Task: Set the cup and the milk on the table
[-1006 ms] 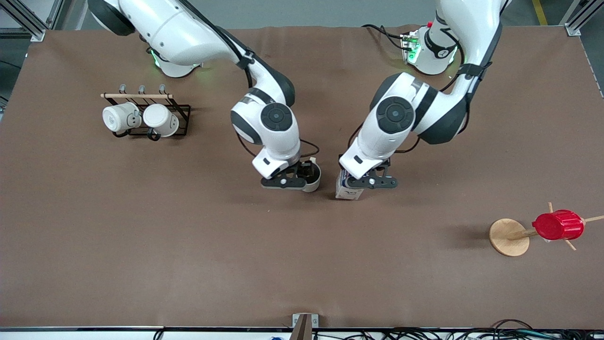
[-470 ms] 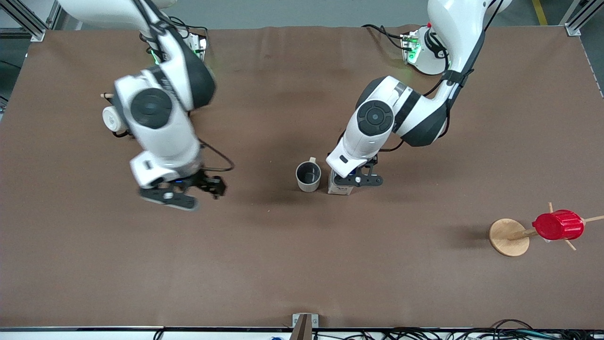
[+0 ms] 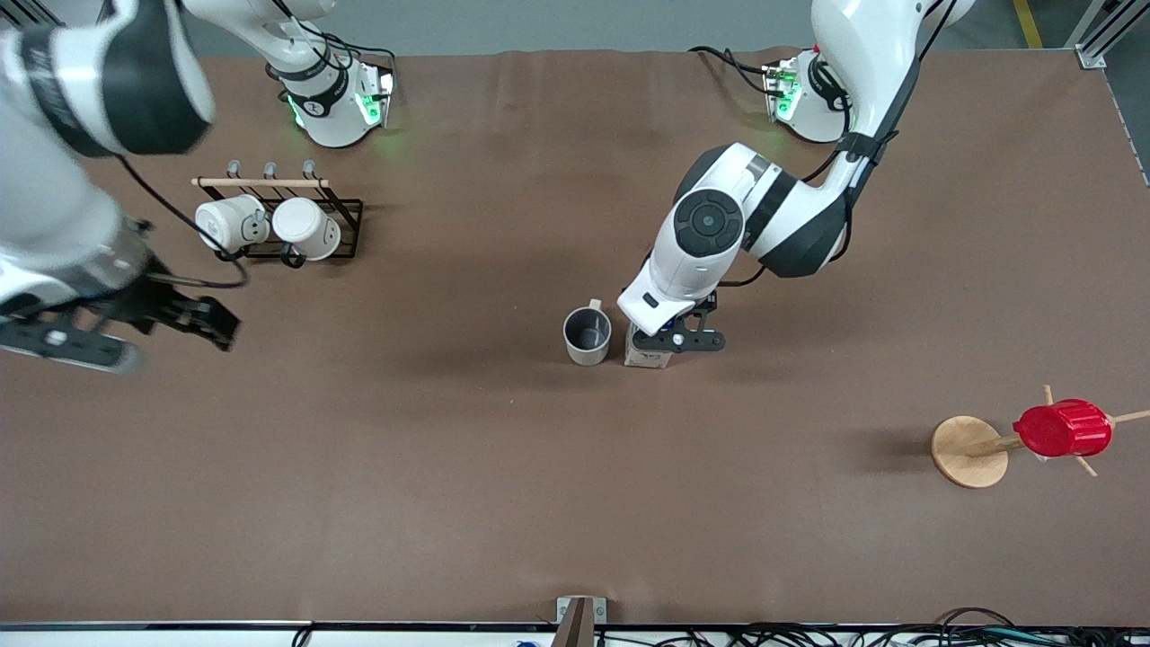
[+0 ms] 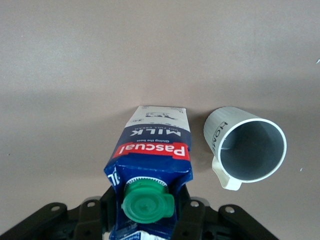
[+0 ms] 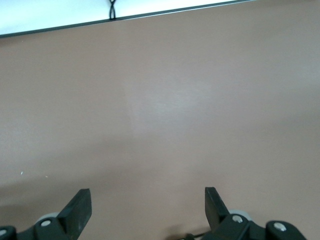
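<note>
The cream-beige cup (image 3: 588, 336) stands upright on the brown table (image 3: 539, 503), its grey inside showing; nothing holds it. The milk (image 3: 648, 357) stands right beside it, toward the left arm's end. My left gripper (image 3: 674, 341) is shut on the milk's top. In the left wrist view the fingers (image 4: 192, 212) flank the carton (image 4: 155, 145) below its green cap (image 4: 148, 201), with the cup (image 4: 250, 147) alongside. My right gripper (image 3: 193, 316) is open and empty, up over the table at the right arm's end. The right wrist view shows it (image 5: 146, 207) over bare cover.
A black wire rack (image 3: 346, 216) holding two white mugs (image 3: 269, 225) stands near the right arm's base. A wooden stand (image 3: 968, 451) carrying a red ribbed cup (image 3: 1062, 429) sits toward the left arm's end, nearer the camera. The table's edge (image 5: 150, 16) shows in the right wrist view.
My right gripper let go of the cup and swung away, open, toward the right arm's end of the table. My left gripper brought the milk a little closer to the cup.
</note>
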Controlling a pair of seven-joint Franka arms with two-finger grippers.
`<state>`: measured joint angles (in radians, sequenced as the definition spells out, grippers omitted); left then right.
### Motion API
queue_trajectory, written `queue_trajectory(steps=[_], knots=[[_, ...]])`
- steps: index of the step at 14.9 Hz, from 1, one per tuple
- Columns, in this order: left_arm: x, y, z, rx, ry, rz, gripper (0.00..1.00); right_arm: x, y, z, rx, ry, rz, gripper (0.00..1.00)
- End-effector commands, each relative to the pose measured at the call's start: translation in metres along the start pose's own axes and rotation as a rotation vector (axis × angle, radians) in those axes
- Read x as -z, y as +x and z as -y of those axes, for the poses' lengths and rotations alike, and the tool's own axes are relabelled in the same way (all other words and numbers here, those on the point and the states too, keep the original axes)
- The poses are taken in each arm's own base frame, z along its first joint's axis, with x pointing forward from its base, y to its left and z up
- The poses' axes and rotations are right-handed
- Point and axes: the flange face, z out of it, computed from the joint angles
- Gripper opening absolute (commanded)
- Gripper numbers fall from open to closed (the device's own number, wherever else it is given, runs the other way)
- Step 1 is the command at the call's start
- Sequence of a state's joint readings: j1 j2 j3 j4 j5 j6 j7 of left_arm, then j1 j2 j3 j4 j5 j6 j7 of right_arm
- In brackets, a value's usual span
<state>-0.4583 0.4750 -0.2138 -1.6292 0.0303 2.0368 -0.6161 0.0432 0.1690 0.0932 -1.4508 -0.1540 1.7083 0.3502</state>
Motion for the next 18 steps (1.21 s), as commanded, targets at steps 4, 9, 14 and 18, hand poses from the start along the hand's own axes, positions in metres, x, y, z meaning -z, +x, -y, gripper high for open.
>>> queue_trajectory(steps=[4, 9, 14, 18], knots=[[-0.004, -0.008, -0.003, -0.009, 0.030, 0.012, 1.00, 0.052, -0.034, -0.082, 0.084, 0.048, 0.069, 1.00], [0.016, -0.004, 0.002, 0.003, 0.014, -0.018, 1.00, 0.055, -0.041, -0.096, 0.062, 0.091, 0.107, 1.00], [0.060, 0.001, 0.019, 0.041, -0.013, -0.078, 1.00, 0.056, -0.044, -0.083, 0.087, 0.092, 0.113, 1.00], [0.121, 0.009, 0.078, 0.115, -0.010, -0.113, 1.00, 0.056, -0.045, -0.079, 0.094, 0.091, 0.112, 1.00]])
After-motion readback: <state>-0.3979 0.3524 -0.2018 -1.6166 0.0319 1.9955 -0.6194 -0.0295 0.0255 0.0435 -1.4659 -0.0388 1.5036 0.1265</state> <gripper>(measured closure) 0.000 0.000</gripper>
